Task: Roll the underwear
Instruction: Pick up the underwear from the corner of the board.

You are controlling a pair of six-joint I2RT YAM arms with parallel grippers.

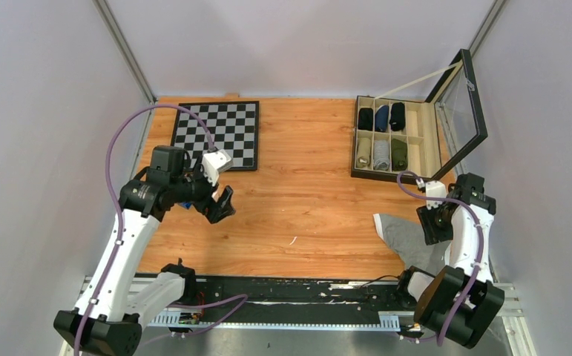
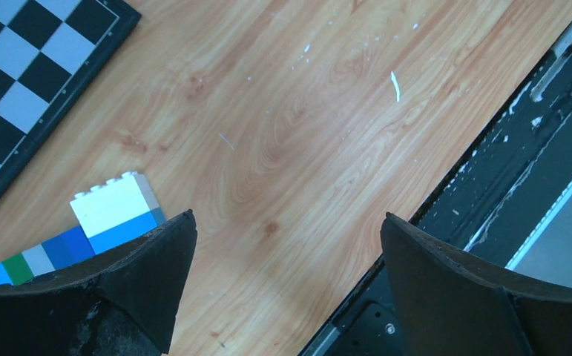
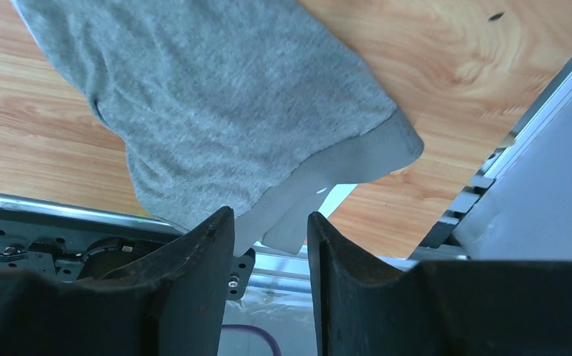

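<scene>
- My left gripper [image 2: 288, 219] is open wide, with nothing between its fingers. It hangs over bare wood on the table [image 1: 305, 200].
- My right gripper [image 3: 270, 215] has its fingers a little apart. The edge of the waistband [image 3: 357, 156] sits in the gap. I cannot tell if the fingers pinch it or only hang over it.
- The gray underwear [image 3: 231, 96] lies flat and unrolled at the near right corner of the table, under my right hand. From above, my right arm hides part of it. Its near end seems to reach past the wood, over the metal rail.
- Some toy bricks [image 2: 116, 211], white, blue and green, lie beside my left hand. One finger covers their lower part, so I cannot count them.
- The chessboard [image 1: 216, 133] lies at the far left. My left wrist camera catches only one corner of it.
- A wooden box [image 1: 389, 176] stands at the far right with its glass lid [image 1: 461, 111] up. Rolled cloth things [image 1: 381, 119] fill some of its slots. They are too small for me to tell what they are.
</scene>
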